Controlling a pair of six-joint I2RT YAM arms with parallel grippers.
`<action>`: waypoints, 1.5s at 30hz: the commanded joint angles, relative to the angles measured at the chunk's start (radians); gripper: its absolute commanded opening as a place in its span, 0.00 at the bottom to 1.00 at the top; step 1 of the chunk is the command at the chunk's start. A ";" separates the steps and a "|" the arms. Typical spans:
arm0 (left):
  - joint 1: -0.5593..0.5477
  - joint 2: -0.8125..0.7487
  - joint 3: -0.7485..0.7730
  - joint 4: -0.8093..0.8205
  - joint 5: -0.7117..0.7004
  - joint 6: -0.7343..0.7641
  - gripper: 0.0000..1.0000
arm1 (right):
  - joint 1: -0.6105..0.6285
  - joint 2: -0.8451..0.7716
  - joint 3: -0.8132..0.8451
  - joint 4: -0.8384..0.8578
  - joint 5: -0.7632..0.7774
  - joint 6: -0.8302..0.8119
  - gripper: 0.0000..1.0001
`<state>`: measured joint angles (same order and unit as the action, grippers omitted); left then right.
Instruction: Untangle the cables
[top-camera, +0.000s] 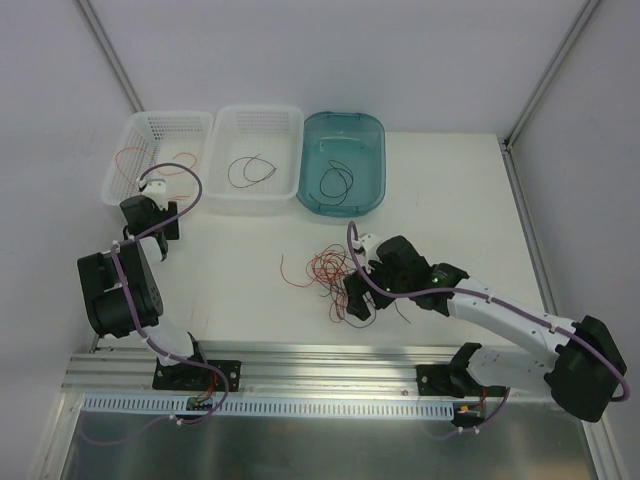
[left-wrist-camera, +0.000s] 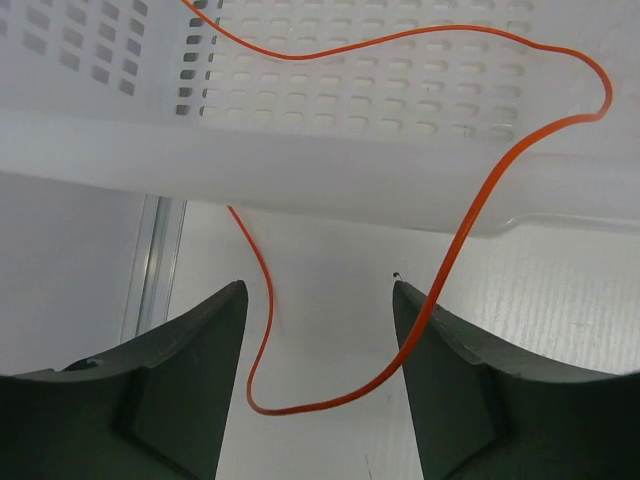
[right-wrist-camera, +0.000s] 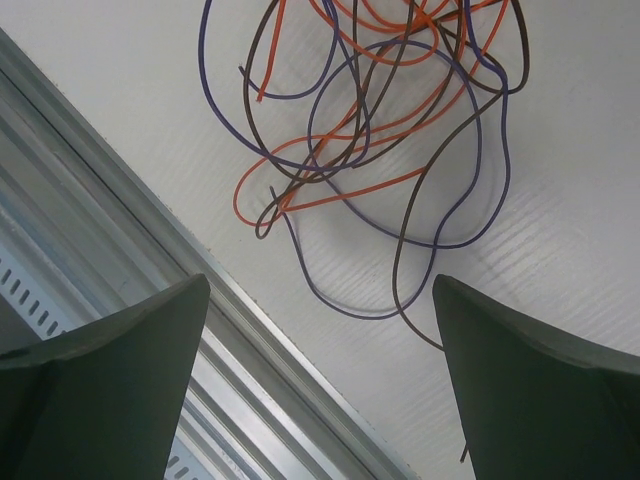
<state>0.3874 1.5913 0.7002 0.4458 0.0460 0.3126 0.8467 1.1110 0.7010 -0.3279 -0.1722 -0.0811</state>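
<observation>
Right claw (right-wrist-camera: 320, 290): jaws wide apart, nothing between them, both dark matte fingers clear of any strand. It hangs low over the white table (top-camera: 450, 200), just beside the ribbed aluminium rail (right-wrist-camera: 100, 200) at the near edge.

Tangle of cables (right-wrist-camera: 370, 130) lies straight ahead of the fingertips, on the side away from the rail. The nearest strands are a violet loop and a dark brown tail, which fall inside the gap line of the jaws. The orange strands sit further out, knotted through the others. No single long axis: the heap is a loose mat of overlapping curls. All strands are hair-thin, smooth-sheathed and springy-looking.

Left claw (left-wrist-camera: 318, 290): jaws apart, not clamped. One orange cable (left-wrist-camera: 480, 205) droops over the near wall of the perforated white plastic basket (left-wrist-camera: 300, 150), and its lowest bend lies between the fingers. The strand crosses the tip of one finger; I cannot tell whether it touches.

Judgement: the right arm is much nearer the tangle, and the left is well apart from it at the basket. The next pick turns on reaching forward, away from the rail. Thin, curled strands may drag their neighbours along.

Beyond: a second white basket (top-camera: 225, 195) and a teal tub (top-camera: 375, 180), each holding a dark strand.
</observation>
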 joint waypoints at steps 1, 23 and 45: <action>0.004 0.028 0.044 0.074 0.026 0.051 0.59 | -0.008 0.019 0.040 0.018 -0.019 -0.020 0.99; 0.001 -0.249 0.137 -0.255 -0.026 -0.081 0.00 | -0.014 0.006 0.043 0.026 0.013 0.004 1.00; -0.084 0.187 0.981 -0.573 -0.175 -0.388 0.00 | -0.015 0.015 0.071 -0.033 0.023 0.024 0.99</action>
<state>0.3134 1.6402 1.6310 -0.0879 -0.0696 -0.0196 0.8360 1.1202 0.7200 -0.3424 -0.1612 -0.0673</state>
